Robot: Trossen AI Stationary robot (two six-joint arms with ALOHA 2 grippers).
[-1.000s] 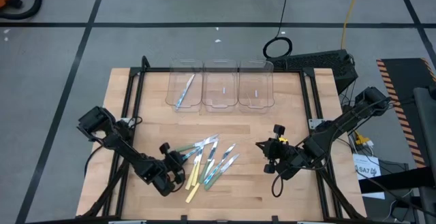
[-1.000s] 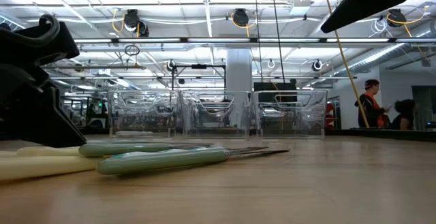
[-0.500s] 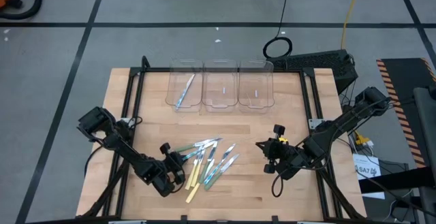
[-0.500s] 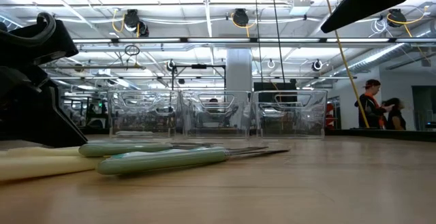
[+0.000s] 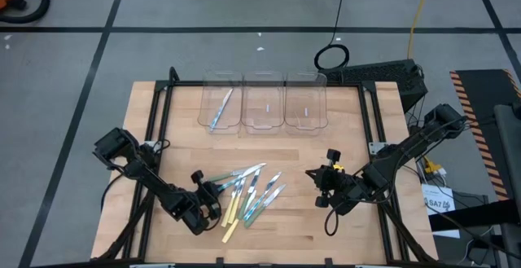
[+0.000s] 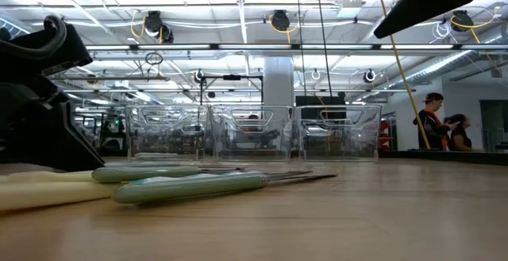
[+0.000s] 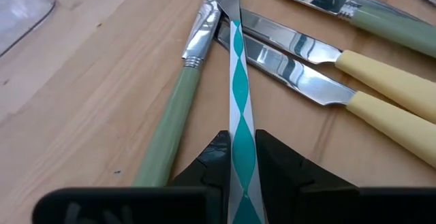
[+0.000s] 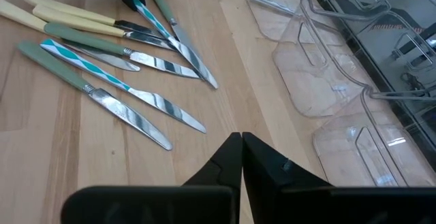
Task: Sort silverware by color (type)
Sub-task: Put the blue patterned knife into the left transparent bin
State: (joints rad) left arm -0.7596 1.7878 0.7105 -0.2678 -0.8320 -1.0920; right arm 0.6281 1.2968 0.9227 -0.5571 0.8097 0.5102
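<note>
Left wrist view gave me the clearest read: the left gripper (image 7: 242, 166) had its two dark fingers clamped on the handle of a slim knife with a white-and-teal diamond-patterned handle (image 7: 240, 94), with its silvery blade pointing away from the wrist. Just beside it lay a pale green-handled knife (image 7: 170, 125), and on the other side two cream-yellow-handled knives (image 7: 388, 81) with polished blades.

I took the row of three clear plastic bins (image 5: 263, 101) on the wooden table (image 5: 358, 235) as my landmark. The loose pile of silverware (image 5: 248, 191) lay well short of the bins, toward the near edge, with the left gripper (image 5: 210, 191) at the pile's left end. One teal-patterned utensil (image 5: 221, 109) already rested in the leftmost bin. The right gripper (image 5: 316, 174) hung to the right of the pile, in front of the rightmost bin, fingers pressed together on nothing.

I judged these knives light, stiff and slick on the metal end, so the handle was the sensible place to hold. A grip far from the balance point could let the blade droop or swivel, and neighbouring pieces might drag along since they overlapped.
</note>
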